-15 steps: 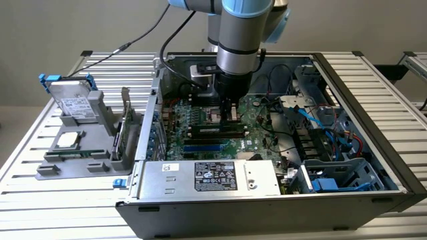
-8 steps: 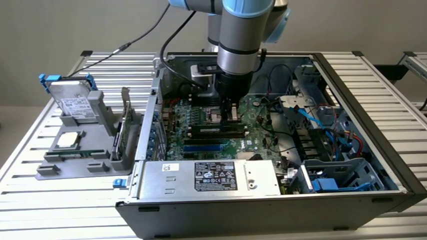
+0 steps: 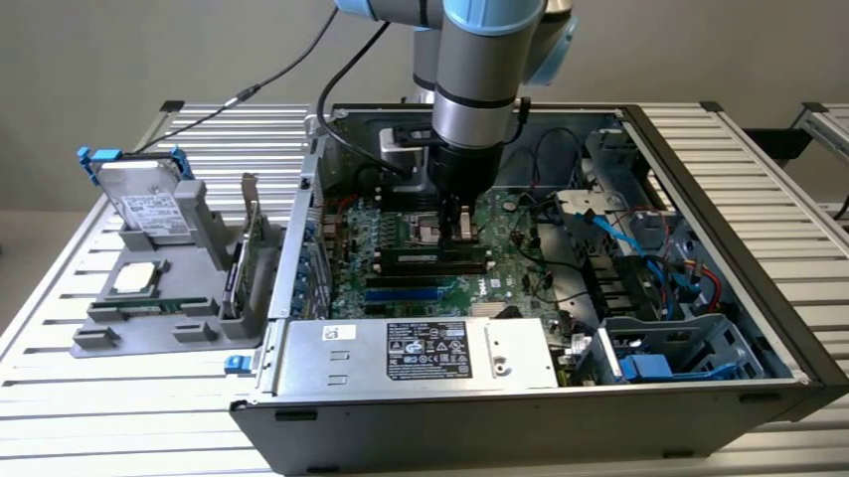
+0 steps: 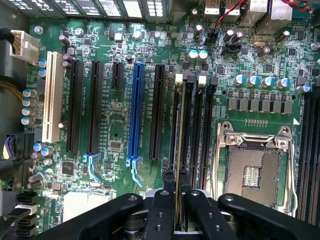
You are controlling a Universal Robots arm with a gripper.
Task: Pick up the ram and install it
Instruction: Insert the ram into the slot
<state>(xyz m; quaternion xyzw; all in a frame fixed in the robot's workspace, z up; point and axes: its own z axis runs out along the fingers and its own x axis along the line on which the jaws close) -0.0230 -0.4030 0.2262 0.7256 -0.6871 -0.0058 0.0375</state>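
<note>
The case (image 3: 464,432) is open on top, giving vertical access to the motherboard (image 4: 116,145). The tool (image 4: 178,187) stands there, clamped on the ram (image 4: 181,130). Side clearance is narrow: empty memory slots (image 4: 206,135) just beside, processor socket (image 4: 252,172) beyond them, an expansion slot (image 4: 159,115) opposite. Cables (image 3: 621,237) and the power supply (image 3: 412,353) border the motherboard.

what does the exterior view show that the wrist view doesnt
Exterior view: the arm reaching into the open computer case, the power supply, and a gray holder on the exterior view's left with a hard drive, a processor chip and an expansion card.
Wrist view: a white expansion slot and a row of capacitors.
Both: the gripper shut on the ram, which lies along a memory slot on the motherboard.
</note>
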